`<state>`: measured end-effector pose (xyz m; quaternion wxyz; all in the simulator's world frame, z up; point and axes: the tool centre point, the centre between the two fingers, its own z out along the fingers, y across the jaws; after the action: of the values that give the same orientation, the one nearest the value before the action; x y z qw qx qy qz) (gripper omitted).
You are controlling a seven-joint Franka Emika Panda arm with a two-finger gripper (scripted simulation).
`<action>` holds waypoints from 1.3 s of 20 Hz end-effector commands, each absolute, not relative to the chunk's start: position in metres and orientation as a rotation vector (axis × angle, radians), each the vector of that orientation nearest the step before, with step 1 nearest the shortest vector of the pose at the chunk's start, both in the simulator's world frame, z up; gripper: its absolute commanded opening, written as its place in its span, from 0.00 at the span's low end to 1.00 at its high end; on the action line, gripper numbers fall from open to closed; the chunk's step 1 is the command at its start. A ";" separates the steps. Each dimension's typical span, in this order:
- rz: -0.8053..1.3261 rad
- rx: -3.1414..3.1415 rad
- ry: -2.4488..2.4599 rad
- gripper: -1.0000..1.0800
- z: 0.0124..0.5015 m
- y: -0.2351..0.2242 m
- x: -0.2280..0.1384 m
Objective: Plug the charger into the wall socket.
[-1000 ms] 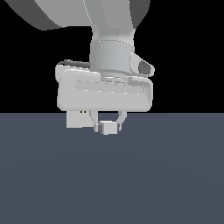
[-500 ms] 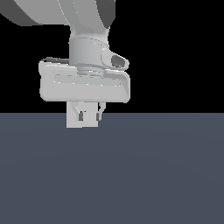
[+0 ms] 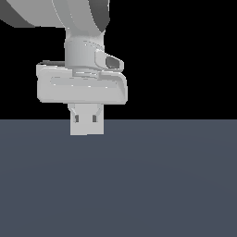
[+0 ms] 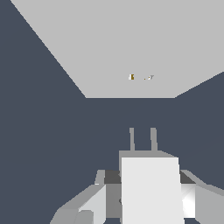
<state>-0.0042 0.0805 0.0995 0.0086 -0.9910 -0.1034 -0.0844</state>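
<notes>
Dark slate-blue floor shows in both views, and from the exterior view's centre the white parallel gripper [image 3: 86, 121], clamped on the pale grey-white rectangular charger [image 4: 151, 188], has shifted leftward, prongs now facing the flat pale square wall socket [image 4: 131, 48], not yet inserted.

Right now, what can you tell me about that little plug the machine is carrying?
The plug is a small pale grey-white block, plain and plastic-looking, with two short thin prongs sticking out of its front end. It sits clamped between the two fingers of the gripper, one on each side, held above the dark floor without touching it. Its prongs point toward the pale socket plate ahead, roughly in line with the two tiny holes, but a clear gap remains. In the exterior view the plug is hidden.
</notes>
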 end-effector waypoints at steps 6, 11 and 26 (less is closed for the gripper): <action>-0.263 -3.097 -0.316 0.00 0.100 0.081 -0.002; -0.262 -3.098 -0.316 0.00 0.100 0.081 -0.002; -0.263 -3.097 -0.316 0.00 0.100 0.088 0.034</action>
<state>0.0283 0.0873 0.0996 0.0085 -0.9913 -0.1011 -0.0838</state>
